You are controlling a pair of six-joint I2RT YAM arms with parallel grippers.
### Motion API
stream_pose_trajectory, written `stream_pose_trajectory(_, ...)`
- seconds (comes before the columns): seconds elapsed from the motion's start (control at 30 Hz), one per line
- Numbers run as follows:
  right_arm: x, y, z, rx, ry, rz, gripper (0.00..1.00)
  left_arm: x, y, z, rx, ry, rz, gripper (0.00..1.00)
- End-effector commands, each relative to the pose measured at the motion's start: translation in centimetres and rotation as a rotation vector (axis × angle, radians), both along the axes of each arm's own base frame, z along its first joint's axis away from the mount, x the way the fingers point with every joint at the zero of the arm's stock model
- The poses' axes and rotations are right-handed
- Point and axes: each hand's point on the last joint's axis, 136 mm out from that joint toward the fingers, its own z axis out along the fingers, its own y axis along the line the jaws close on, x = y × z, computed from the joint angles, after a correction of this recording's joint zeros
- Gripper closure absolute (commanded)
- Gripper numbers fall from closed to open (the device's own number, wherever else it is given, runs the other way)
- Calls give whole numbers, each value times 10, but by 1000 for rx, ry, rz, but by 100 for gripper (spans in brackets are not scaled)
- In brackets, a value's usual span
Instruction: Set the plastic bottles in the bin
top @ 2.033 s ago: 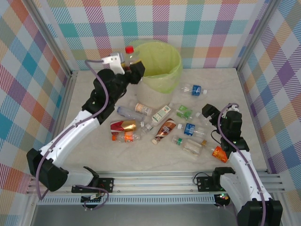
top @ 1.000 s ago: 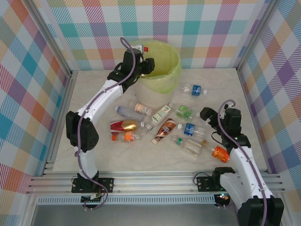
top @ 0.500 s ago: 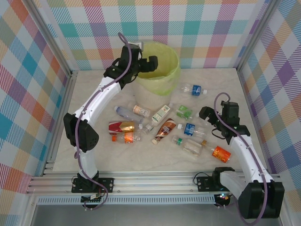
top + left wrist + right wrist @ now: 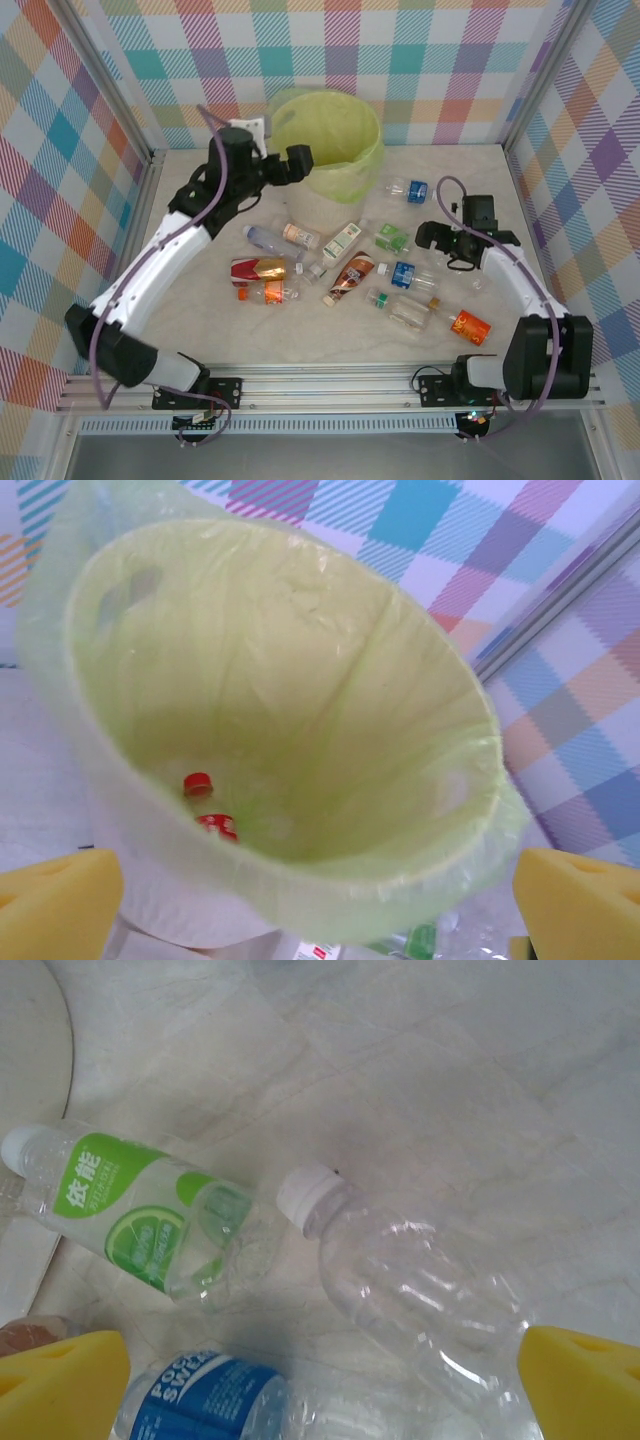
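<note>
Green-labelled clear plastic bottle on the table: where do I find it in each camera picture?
Top external: the green-labelled clear plastic bottle lies right of centre, below the round beige bin with its pale green liner.
Right wrist: left of centre, white cap at the upper left.
Left wrist: a green blur at the bottom edge, too unclear to match.
Shared landmark: the blue-labelled clear bottle next to it.

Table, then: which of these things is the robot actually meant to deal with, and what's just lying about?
For the job: bin; red-capped bottle inside it; bottles scattered on the table, such as the green-label bottle and the orange bottle.
Just there: plaid walls; metal rail; green-and-white pack, unclear whether a bottle.
</note>
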Motion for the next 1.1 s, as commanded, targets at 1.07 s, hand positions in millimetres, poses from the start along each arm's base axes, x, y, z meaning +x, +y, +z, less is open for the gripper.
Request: stream_pose_trajectory(1.07,223,39,-83,-372,6,972,0,-137,175,-114,-29,87,594,0)
